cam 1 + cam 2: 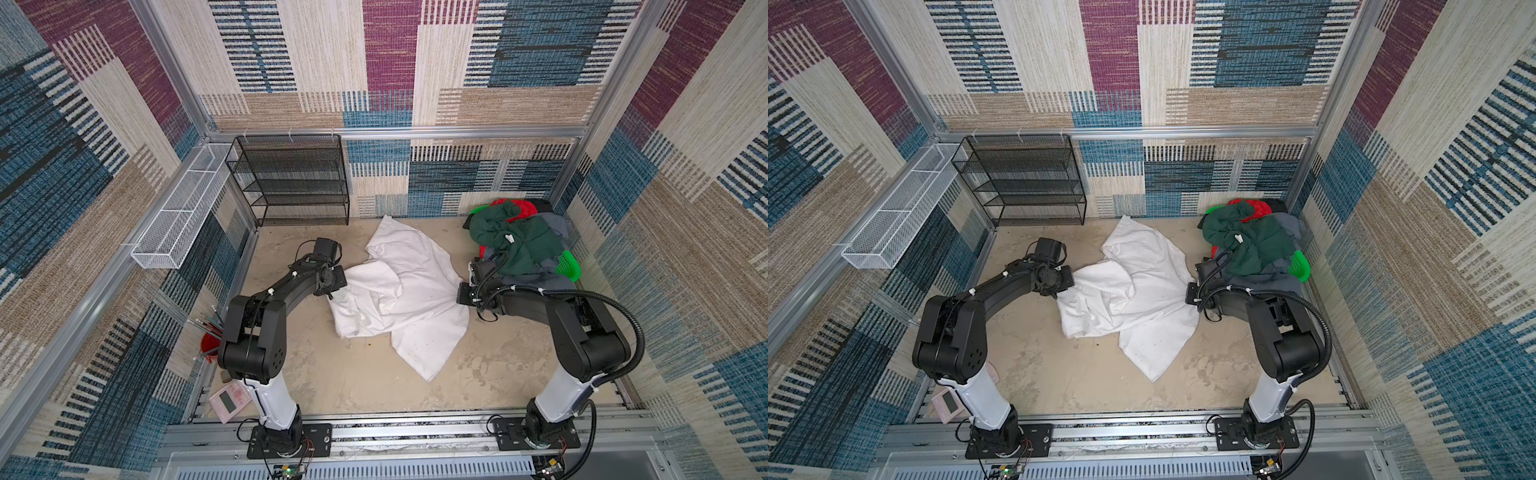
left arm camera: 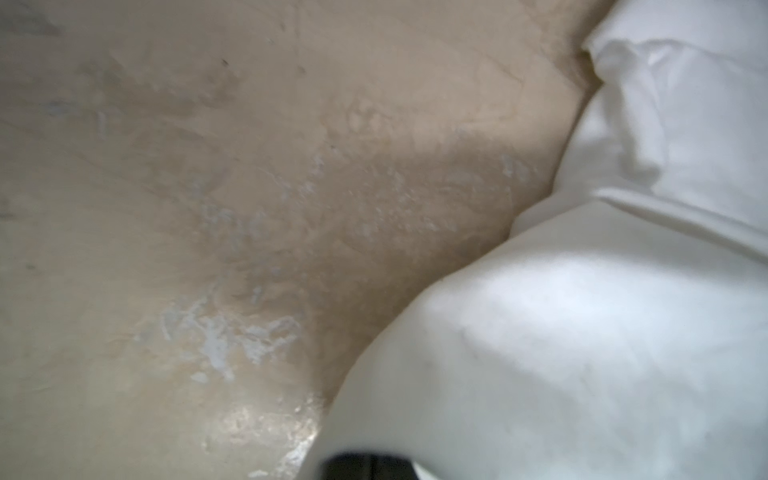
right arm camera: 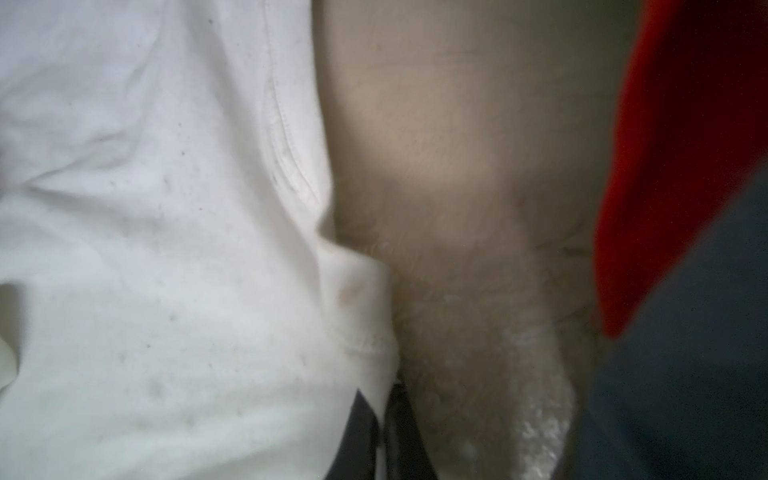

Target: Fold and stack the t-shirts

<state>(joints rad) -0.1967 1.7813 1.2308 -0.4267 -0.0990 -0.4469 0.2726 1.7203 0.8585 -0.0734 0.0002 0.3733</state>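
Observation:
A large white t-shirt (image 1: 403, 291) (image 1: 1133, 291) lies crumpled in the middle of the beige table. My left gripper (image 1: 332, 293) (image 1: 1059, 293) is shut on its left edge; in the left wrist view the white cloth (image 2: 582, 353) drapes over the dark jaws (image 2: 368, 467). My right gripper (image 1: 457, 291) (image 1: 1185, 291) is shut on the shirt's right edge, with the hem (image 3: 166, 249) pinched between the fingers (image 3: 388, 424). Dark green (image 1: 523, 241), red (image 1: 525, 206) and grey-blue (image 1: 557, 224) t-shirts are heaped at the back right.
The heap hangs over a bright green plastic basket (image 1: 569, 264). A black mesh shelf (image 1: 299, 183) stands at the back left, beside a white wire basket (image 1: 183, 216) on the left wall. A red cup with pencils (image 1: 210, 340) and a pink device (image 1: 228, 401) sit to the left of the left arm.

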